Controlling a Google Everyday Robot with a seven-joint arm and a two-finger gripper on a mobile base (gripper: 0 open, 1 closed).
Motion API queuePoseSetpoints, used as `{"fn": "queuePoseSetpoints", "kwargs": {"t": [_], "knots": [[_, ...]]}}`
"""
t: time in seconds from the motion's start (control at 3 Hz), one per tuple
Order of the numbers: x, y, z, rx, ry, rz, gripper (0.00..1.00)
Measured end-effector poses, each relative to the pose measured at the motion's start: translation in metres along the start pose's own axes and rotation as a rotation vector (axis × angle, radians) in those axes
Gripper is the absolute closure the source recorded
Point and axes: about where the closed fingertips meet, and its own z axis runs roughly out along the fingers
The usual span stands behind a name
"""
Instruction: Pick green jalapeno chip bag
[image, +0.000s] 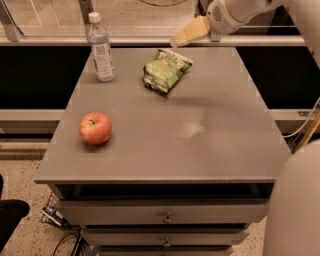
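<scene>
The green chip bag (166, 70) lies near the back of the counter (200, 150), right of the water bottle (101, 47). The hand (190, 31) hangs above the back edge, not touching the bag. I cannot tell how open it is.

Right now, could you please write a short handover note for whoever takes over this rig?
Gripper: in the air over the table's far edge, just beyond the bag and not touching it.
Green jalapeno chip bag: lying flat on the grey table, toward the far side.
Nearby: a water bottle upright to the bag's left in the picture; an apple nearer the front left.
Done: the bag is not yet grasped.
Left: lower onto the bag, grip it, lift it.
</scene>
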Motion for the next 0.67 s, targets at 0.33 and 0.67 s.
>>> {"fn": "queuePoseSetpoints", "kwargs": {"t": [0.33,0.67], "knots": [[-0.0017,0.0004,0.0039,-0.003,-0.001,0.059,0.0],[-0.0014,0.0006,0.0043,-0.003,0.0,0.057,0.0]]}}
